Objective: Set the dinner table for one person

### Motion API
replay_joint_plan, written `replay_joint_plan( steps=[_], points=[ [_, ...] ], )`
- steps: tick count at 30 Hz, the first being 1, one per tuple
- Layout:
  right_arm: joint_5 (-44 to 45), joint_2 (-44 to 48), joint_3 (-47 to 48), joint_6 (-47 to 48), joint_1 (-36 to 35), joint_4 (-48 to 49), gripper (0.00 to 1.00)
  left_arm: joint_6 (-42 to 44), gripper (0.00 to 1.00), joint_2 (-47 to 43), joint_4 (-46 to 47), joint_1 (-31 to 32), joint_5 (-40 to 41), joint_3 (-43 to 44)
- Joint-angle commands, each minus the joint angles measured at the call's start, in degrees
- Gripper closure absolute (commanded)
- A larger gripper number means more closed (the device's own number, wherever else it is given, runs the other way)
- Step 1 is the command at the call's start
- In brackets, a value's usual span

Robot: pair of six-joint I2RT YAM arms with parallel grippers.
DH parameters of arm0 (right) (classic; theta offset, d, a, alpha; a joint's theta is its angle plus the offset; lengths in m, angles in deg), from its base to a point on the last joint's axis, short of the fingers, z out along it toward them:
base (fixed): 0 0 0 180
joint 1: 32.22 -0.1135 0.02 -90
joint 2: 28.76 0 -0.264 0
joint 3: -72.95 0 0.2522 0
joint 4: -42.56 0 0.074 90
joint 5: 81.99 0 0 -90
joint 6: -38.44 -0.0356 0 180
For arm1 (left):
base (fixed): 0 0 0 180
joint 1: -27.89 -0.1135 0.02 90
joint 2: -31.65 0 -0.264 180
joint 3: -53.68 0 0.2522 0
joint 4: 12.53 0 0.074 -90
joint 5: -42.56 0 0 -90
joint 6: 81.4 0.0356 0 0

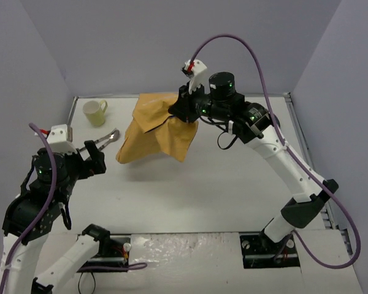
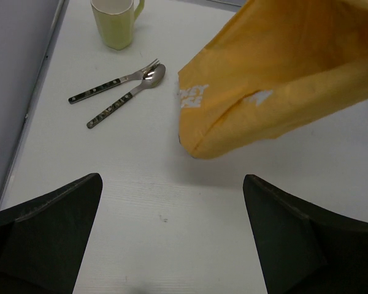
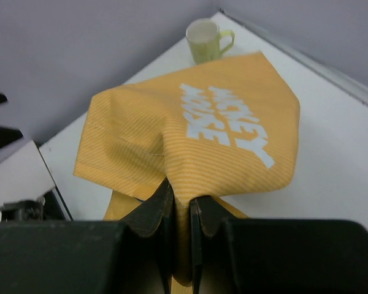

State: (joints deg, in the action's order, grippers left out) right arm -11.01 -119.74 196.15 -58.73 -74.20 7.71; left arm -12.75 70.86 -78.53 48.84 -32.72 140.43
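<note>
Right hand [image 3: 183, 211] clamps the orange-yellow placemat [image 3: 190, 141], which hangs draped over the white worktop [image 1: 208, 184]; left hand [image 2: 172, 184] hovers wide open, holding nothing.

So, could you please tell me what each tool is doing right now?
Left tool: open, holding nothing.
Right tool: shut on the orange-yellow placemat.
</note>
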Motion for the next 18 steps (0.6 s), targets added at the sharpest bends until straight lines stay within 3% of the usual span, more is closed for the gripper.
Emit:
replay_joint_plan(
  steps=[1,3,5,9,10,15,18],
  points=[
    [3.53,12.69,-20.81,3.03,0.49,6.62,0.95,1.12,0.03,-0.40,0.79,0.06,2.54,0.66],
    [5.70,15.51,-30.80,1.67,0.58,7.27,0.84,0.02,0.03,-0.71,1.08,0.06,2.08,-1.14],
    [9.98,18.14,-42.72,-1.68,0.91,8.12,0.80,-0.67,0.03,-0.80,1.75,0.06,0.91,-4.17],
    [17.73,21.20,-54.96,-9.19,4.39,7.59,0.74,-3.49,0.03,0.04,3.74,0.06,-1.40,-9.19],
    [18.89,21.83,-56.53,-11.14,5.72,7.29,0.72,-3.93,0.03,0.45,4.33,0.06,-2.02,-10.14],
    [28.23,22.73,-58.16,-18.30,12.79,4.00,0.39,-6.95,0.03,6.10,8.96,0.02,-4.76,-14.37],
    [29.28,22.09,-56.33,-16.08,12.25,3.08,0.32,-8.55,0.03,11.07,12.77,0.06,-4.93,-15.78]
  ],
)
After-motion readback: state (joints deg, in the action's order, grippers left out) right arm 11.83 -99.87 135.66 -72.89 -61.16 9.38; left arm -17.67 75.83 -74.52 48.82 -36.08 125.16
